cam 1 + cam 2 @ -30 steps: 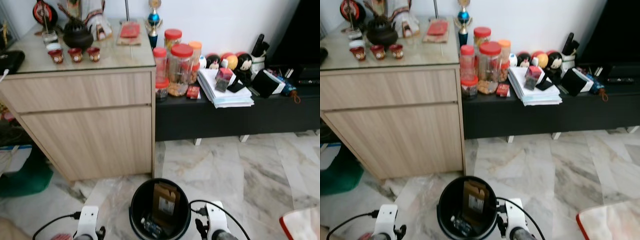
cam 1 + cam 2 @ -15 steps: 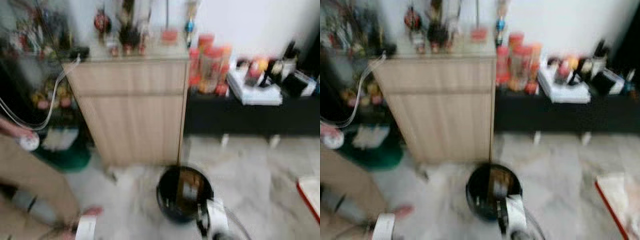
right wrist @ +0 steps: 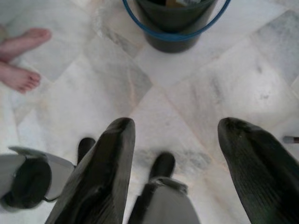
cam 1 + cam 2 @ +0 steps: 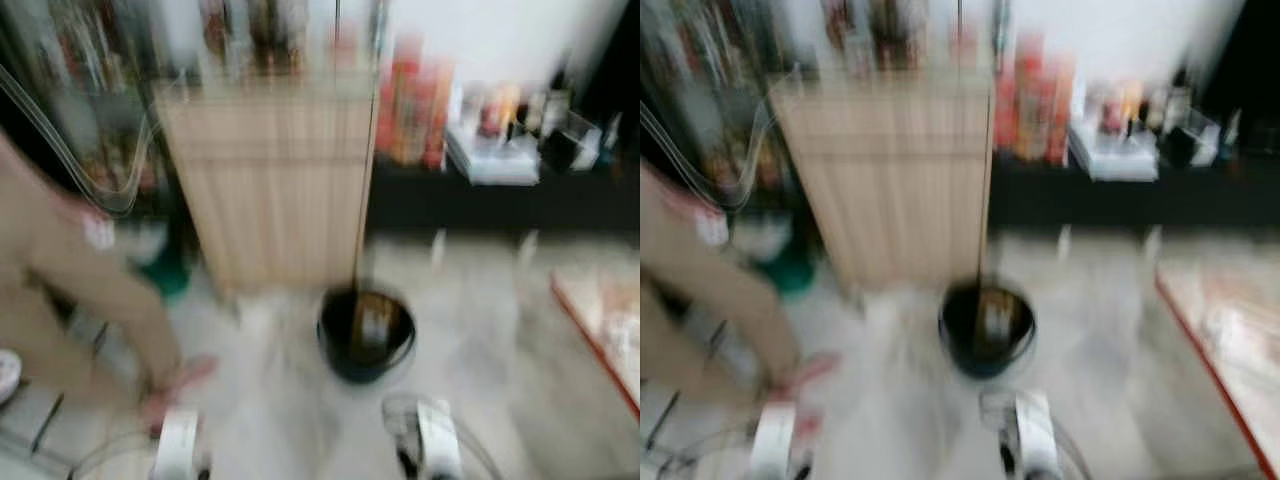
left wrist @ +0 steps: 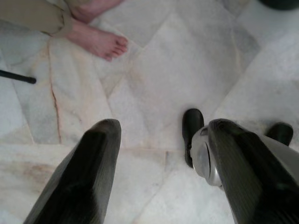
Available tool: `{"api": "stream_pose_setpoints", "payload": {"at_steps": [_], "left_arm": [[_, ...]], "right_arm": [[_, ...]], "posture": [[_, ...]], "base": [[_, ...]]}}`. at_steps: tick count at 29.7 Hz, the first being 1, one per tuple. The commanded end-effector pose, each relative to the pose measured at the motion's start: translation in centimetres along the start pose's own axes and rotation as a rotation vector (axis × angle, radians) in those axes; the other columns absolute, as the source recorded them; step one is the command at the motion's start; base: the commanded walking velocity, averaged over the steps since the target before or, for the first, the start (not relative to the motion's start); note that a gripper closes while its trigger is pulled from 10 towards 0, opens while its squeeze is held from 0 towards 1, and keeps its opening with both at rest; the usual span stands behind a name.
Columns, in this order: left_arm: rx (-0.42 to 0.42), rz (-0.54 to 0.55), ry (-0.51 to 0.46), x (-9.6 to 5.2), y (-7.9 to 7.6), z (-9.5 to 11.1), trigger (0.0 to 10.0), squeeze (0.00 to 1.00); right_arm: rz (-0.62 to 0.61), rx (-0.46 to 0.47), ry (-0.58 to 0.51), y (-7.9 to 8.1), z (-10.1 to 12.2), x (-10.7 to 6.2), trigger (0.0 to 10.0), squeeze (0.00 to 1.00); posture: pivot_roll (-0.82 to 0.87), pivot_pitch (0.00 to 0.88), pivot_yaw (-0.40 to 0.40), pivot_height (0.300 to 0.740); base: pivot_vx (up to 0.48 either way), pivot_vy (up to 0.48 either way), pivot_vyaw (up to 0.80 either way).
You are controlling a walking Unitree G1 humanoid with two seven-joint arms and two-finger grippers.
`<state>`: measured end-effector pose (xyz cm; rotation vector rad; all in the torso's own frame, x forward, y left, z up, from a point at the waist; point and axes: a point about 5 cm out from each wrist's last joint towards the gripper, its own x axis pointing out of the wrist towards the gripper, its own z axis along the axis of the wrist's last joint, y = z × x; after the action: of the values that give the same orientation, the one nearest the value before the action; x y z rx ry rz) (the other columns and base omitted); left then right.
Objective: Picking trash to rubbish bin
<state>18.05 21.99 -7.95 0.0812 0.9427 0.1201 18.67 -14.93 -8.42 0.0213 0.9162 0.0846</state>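
Note:
The black rubbish bin [image 4: 365,333] with a blue handle stands on the marble floor in front of me, a brown carton showing inside it; its rim [image 3: 175,28] is also in the right wrist view. My left gripper [image 5: 161,163] hangs open over bare floor with nothing between its fingers. The right gripper [image 3: 175,154] is open too, pointing at the floor just short of the bin. Both wrists [image 4: 178,445] show at the bottom edge of the blurred eye views.
A person in tan trousers [image 4: 70,270] stands at my left, bare feet [image 5: 100,42] on the tiles. A wooden cabinet [image 4: 275,180] and a low black shelf [image 4: 500,195] with jars and papers line the wall. A red-edged table top is at right.
The camera has pulled back and swung; the bin now sits farther from me. A person has come into view at the left. The picture is blurred.

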Motion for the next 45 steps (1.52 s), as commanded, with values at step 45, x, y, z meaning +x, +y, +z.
{"api": "stream_pose_setpoints", "payload": {"at_steps": [45], "left_arm": [[-0.005,-0.006,-0.006,0.08,-0.42,0.28,10.0,0.0]], "right_arm": [[-0.018,0.031,-0.017,-0.6,0.34,-0.01,10.0,0.0]], "posture": [[0.03,0.009,-0.021,0.74]], "base": [[0.0,0.0,-0.52]]}}
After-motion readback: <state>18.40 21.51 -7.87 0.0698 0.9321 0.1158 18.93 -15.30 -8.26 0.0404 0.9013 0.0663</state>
